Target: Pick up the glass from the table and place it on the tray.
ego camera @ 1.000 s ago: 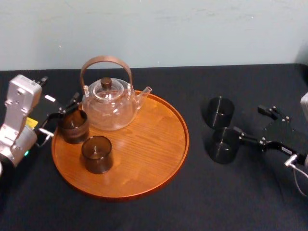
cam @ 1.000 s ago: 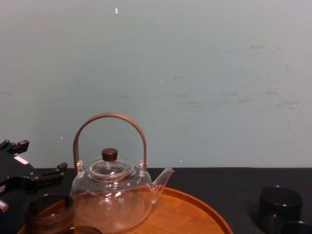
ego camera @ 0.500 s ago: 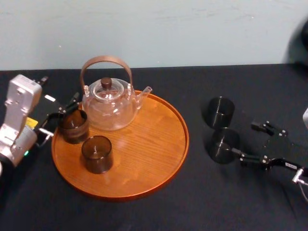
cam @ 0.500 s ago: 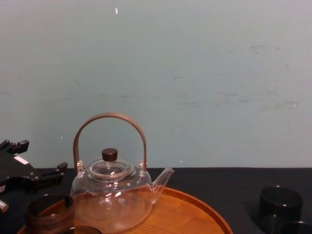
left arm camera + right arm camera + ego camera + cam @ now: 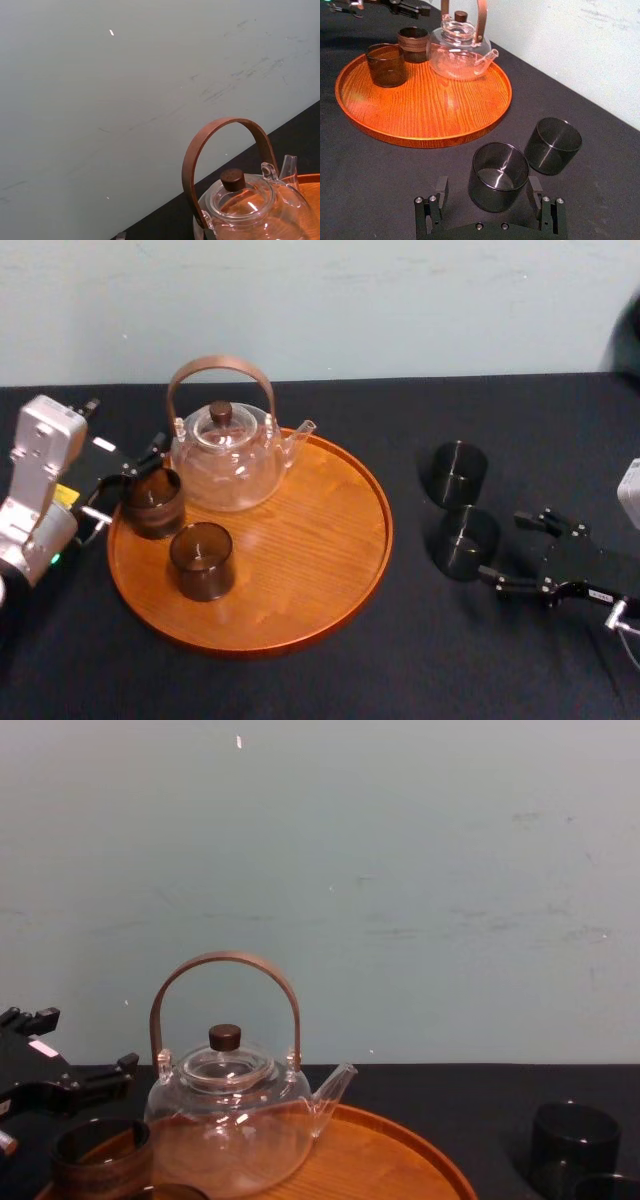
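Two dark glasses stand on the black table to the right of the tray (image 5: 300,540). The nearer glass (image 5: 467,541) (image 5: 497,175) sits just ahead of the spread fingers of my right gripper (image 5: 503,547) (image 5: 488,189), which is open and level with the table; one finger (image 5: 440,188) is clear of the glass wall. The other table glass (image 5: 457,472) (image 5: 553,145) stands just behind it. On the tray, two brown glasses (image 5: 152,502) (image 5: 201,560) stand by a clear teapot (image 5: 225,460). My left gripper (image 5: 128,478) is open at the tray's left rim, beside the rear brown glass.
The teapot's tall brown handle (image 5: 225,965) rises over the tray's back left. The right half of the tray is bare wood. A pale wall closes off the back of the table. Black cloth lies open in front of the tray and the right gripper.
My right gripper has drawn back a little toward the table's near side and turned, its fingers now pointing at the nearer table glass. The glasses and the left arm have not moved.
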